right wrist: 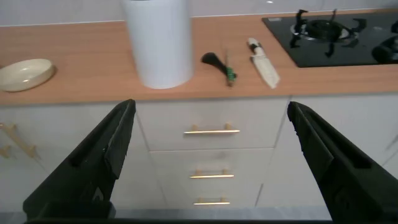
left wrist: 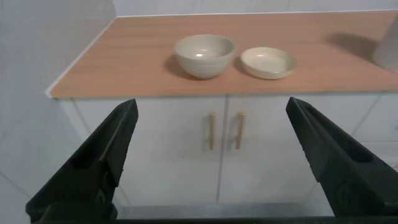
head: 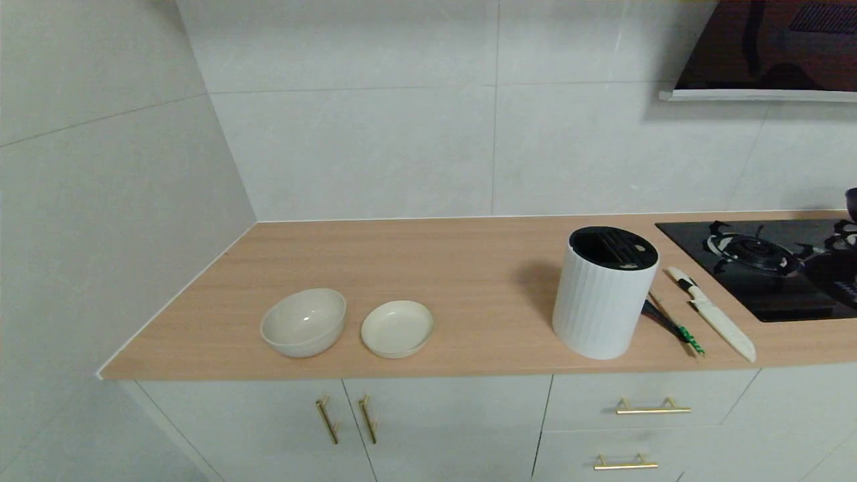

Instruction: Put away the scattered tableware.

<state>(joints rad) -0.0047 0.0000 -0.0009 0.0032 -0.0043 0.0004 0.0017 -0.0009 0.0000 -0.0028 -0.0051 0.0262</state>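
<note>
Tableware sits in two loose groups on the wooden counter [head: 469,268]. Toward its left end, near the corner of the tiled wall [head: 134,201], we see a deep bowl [head: 303,323] standing upright. A shallow dish [head: 397,328] sits just beside it on the right, the two close but apart, both near the front edge. Well apart from them, toward the right, stands a white ribbed holder [head: 602,294] with a dark slotted top. Just beside its base on the right lies a thin dark utensil [head: 673,327] with green markings near its front end; we cannot tell whether it is one piece or several. Next to that, a knife [head: 713,314] with a pale blade lies flat, its blade pointing toward the front edge, between the utensil and the black gas hob [head: 770,281] set into the counter. The left end effector [left wrist: 211,109] hangs in front of the cabinet doors [left wrist: 224,149] below the bowl and dish, its fingers spread wide and holding nothing. The right end effector [right wrist: 211,109] hangs in front of the drawers [right wrist: 211,155] below the holder, likewise spread wide and empty.
</note>
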